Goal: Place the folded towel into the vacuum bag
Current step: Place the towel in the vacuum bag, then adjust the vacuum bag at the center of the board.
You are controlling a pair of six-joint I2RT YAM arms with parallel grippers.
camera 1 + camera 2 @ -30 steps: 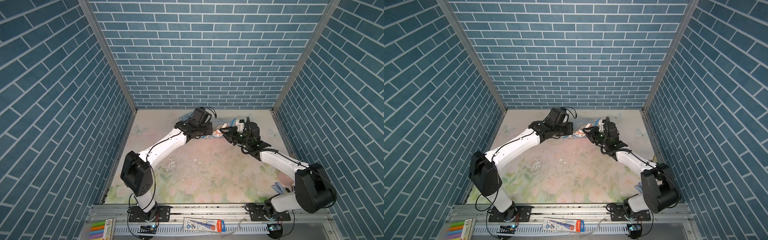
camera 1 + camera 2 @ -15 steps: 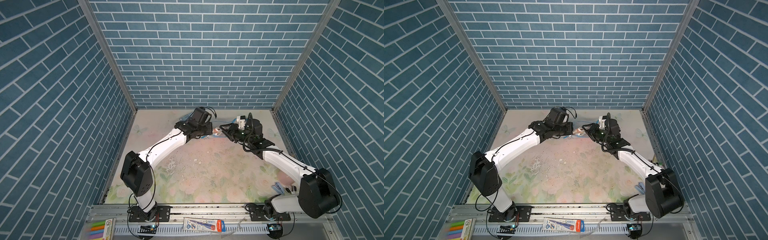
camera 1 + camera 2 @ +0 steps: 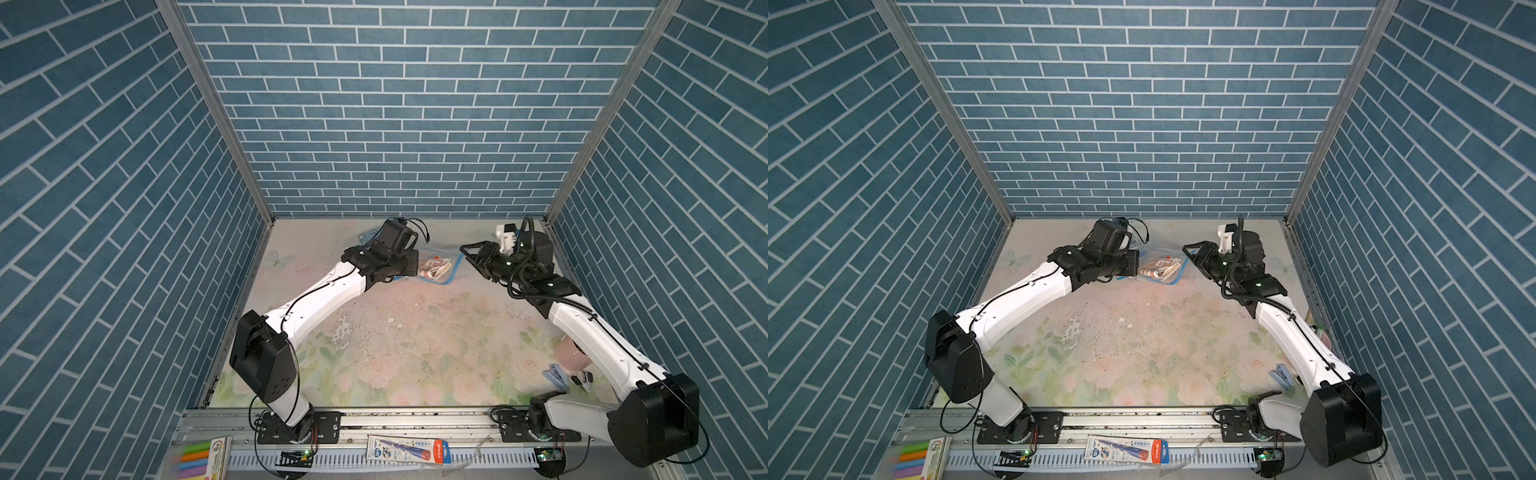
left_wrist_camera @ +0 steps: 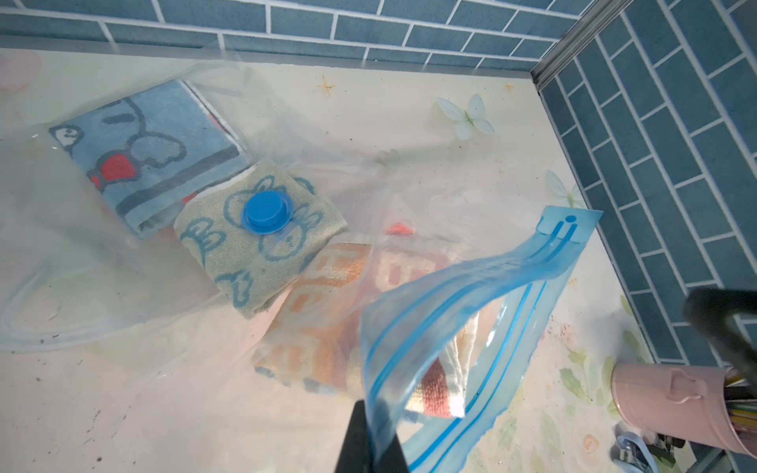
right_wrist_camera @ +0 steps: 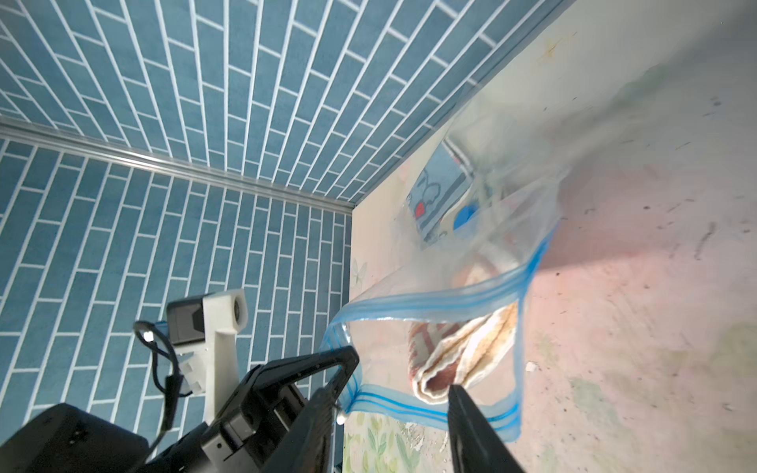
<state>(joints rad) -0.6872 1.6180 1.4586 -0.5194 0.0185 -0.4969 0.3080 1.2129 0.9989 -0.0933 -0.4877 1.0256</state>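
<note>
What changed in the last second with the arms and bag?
The right gripper drew back from the mouth of the vacuum bag toward its own side, open and empty; the orange towel lies in that mouth. The left gripper still pinches the blue zip strip.

A robot lab booth: brick-print wall panels (image 3: 407, 104), floral table mat (image 3: 395, 357), aluminium mounting rail (image 3: 415, 420).

Links: white shells, left arm (image 3: 316, 299), right arm (image 3: 590, 336).
Joints: black housings, small green lights.
Cables: black, along both.
Right gripper (image 3: 468, 258): black, open-framed triangular fingers.
</note>
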